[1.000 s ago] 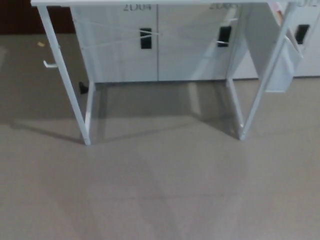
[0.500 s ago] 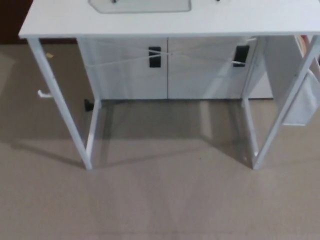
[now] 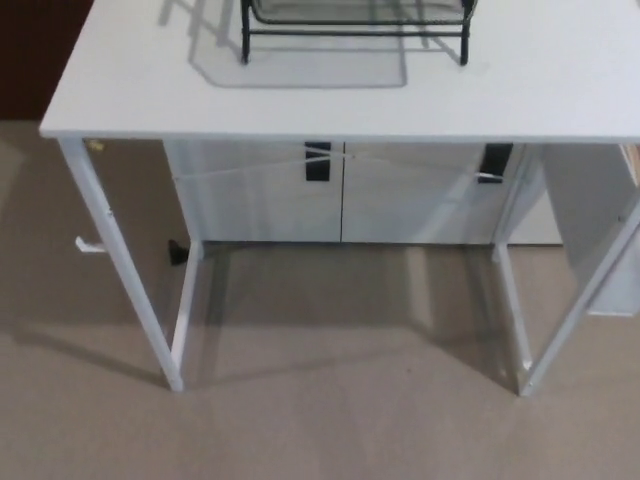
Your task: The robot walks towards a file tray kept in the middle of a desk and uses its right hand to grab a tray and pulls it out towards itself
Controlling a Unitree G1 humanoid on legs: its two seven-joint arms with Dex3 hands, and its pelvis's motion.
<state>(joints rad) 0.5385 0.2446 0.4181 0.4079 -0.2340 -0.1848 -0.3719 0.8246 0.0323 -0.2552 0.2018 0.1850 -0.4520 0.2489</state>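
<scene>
- Beige floor (image 3: 330, 400) fills the lower half of my head view, with shadows under the furniture.
- White bench (image 3: 520, 80) spans the top on thin white legs (image 3: 120, 270).
- Behind it I see white cabinet doors (image 3: 260, 190) with dark handles (image 3: 317, 160).
- Black wire file tray (image 3: 355, 22) sits on the bench's middle at the top edge, partly cut off.
- Neither robot hand is on my screen, so I can't tell how the fingers are set.
</scene>
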